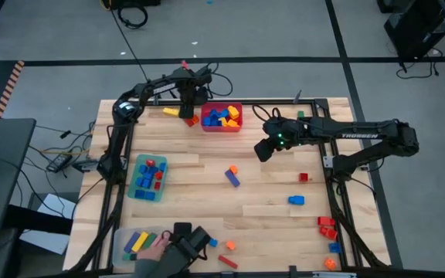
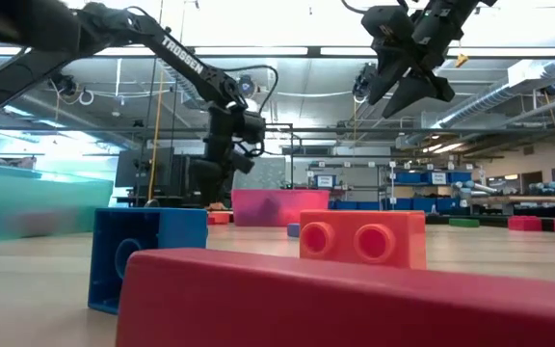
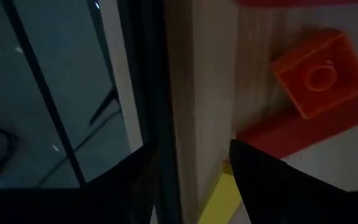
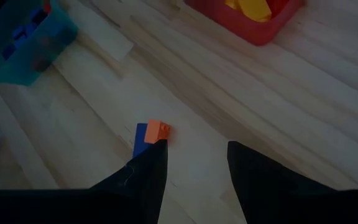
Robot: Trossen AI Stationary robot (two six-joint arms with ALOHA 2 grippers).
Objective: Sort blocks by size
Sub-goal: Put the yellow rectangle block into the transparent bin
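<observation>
Orange and blue blocks (image 4: 149,137) lie on the bare wood just past my right gripper (image 1: 265,148), which hangs above the table with fingers apart and empty. My left gripper (image 1: 191,100), fingers also apart, sits low at the far edge beside the red bin (image 1: 221,126), with an orange brick (image 3: 319,74) and a yellow piece (image 3: 221,196) just ahead.

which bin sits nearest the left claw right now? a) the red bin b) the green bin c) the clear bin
a: in the high view the left claw hangs at the table's far edge just beside the red bin, while the green bin and the clear bin lie much nearer the front.
</observation>
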